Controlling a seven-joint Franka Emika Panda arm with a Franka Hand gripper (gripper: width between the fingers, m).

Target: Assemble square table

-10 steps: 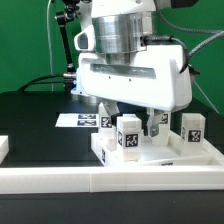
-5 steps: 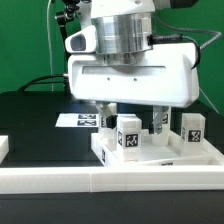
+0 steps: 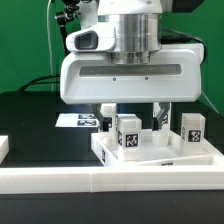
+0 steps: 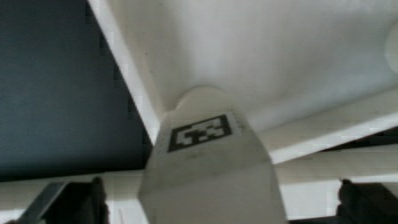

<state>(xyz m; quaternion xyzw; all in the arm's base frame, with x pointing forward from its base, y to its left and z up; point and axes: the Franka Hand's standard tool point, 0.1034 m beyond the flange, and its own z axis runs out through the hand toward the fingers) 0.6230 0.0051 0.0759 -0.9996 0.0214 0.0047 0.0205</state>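
The square table's white slab [image 3: 170,156] lies on the black table, with white tagged leg blocks standing on it. One leg [image 3: 127,134] stands near the front and another [image 3: 192,127] toward the exterior view's right. My gripper [image 3: 133,112] hangs open just above the front leg, one dark finger [image 3: 160,113] on each side. In the wrist view that leg [image 4: 201,140] fills the space between my fingertips [image 4: 71,200]. A gap shows on both sides of it, so my gripper [image 4: 217,205] holds nothing.
A long white rail [image 3: 100,181] runs across the front, close to the slab. The marker board [image 3: 76,120] lies flat behind the slab on the exterior view's left. A white piece [image 3: 4,147] sits at the left edge. Cables and a stand rise at the back.
The gripper hand has turned in place over the front leg. Its jaws stay wide open; the leg blocks have not moved.
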